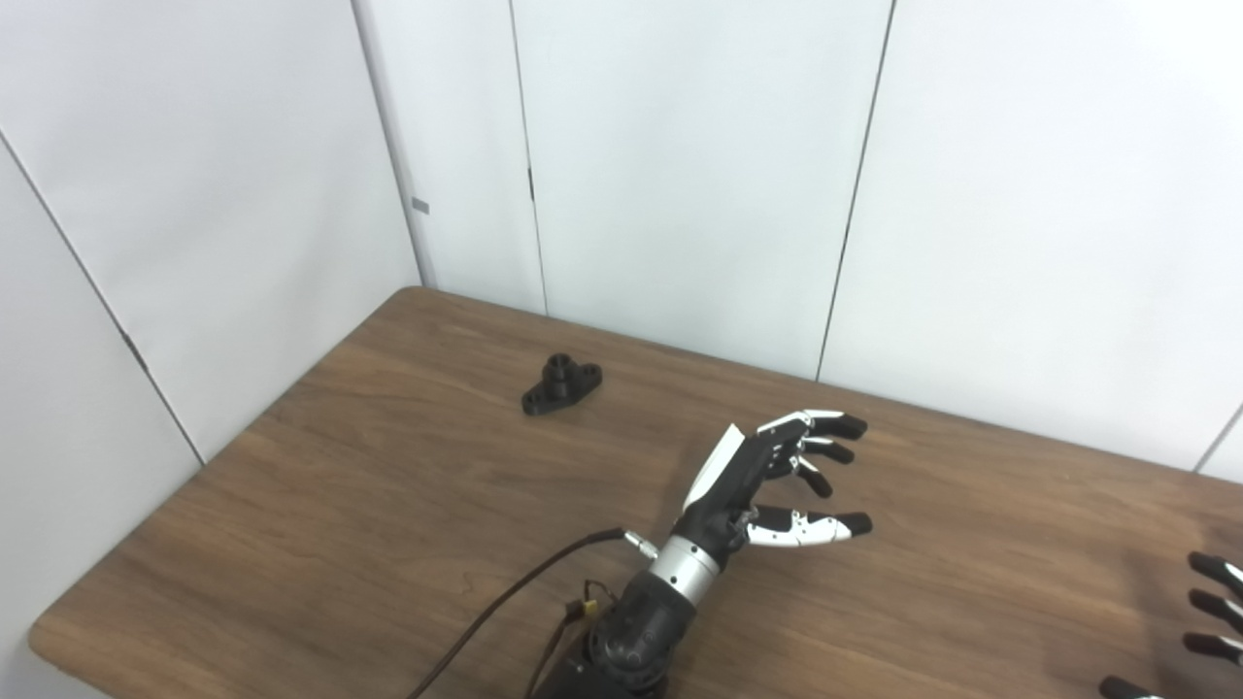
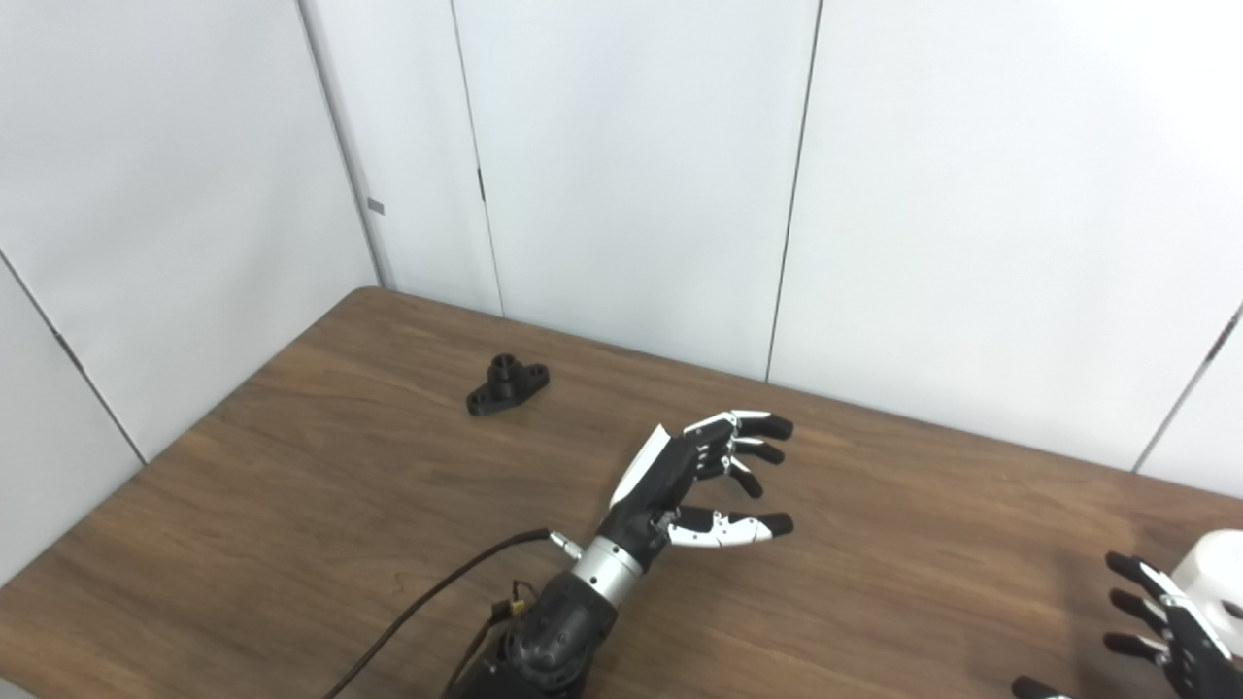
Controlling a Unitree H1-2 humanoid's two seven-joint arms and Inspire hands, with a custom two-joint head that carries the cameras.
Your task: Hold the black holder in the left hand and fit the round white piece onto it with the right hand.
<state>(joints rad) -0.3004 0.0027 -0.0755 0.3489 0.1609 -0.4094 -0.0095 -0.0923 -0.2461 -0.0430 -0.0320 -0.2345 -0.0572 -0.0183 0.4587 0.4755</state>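
The black holder lies flat on the wooden table toward the far left, its short round post pointing up. My left hand hovers over the table's middle, well to the right of the holder, open with fingers and thumb spread and nothing in it. At the right edge the round white piece stands on the table. My right hand sits just left of it, fingers spread, open and apart from the piece. In the left eye view only that hand's fingertips show.
White wall panels close off the table's back and left sides. A dark cable runs from my left wrist toward the bottom edge. The table's left corner is rounded.
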